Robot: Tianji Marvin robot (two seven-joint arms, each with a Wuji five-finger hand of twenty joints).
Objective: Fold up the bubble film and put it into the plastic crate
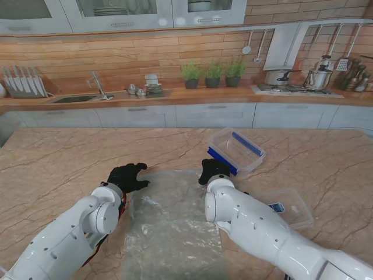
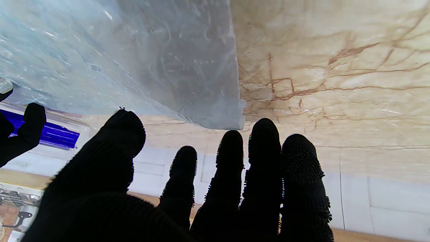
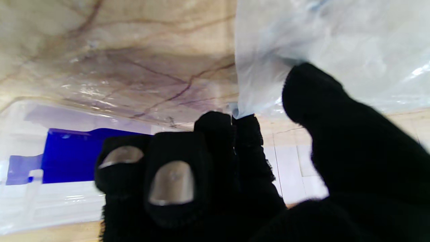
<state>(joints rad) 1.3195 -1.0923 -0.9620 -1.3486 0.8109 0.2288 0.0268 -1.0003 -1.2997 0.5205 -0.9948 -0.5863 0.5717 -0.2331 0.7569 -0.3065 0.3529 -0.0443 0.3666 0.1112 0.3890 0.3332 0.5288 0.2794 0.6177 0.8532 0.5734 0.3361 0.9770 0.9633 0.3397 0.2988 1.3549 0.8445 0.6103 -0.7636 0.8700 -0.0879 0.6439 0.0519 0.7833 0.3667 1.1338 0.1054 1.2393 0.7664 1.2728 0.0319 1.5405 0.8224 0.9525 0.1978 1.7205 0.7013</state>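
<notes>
The clear bubble film [image 1: 175,224] lies flat on the marble table, running from between my hands back toward me. My left hand [image 1: 127,177] rests at its far left corner. In the left wrist view that hand [image 2: 218,195] is open, its fingers straight and spread, with the film's corner [image 2: 231,117] just past the fingertips. My right hand [image 1: 214,170] is at the far right corner. In the right wrist view its thumb is still apart from the fingers, with the film's corner [image 3: 255,84] between them. The clear plastic crate [image 1: 259,156] with blue handles stands just beyond the right hand.
The crate's clear lid [image 1: 291,207] lies flat to the right of my right forearm. Bare marble table [image 1: 58,157] stretches to the left and far side. Kitchen cabinets run behind the table's far edge. The crate's blue handle [image 3: 67,158] shows close to the right hand.
</notes>
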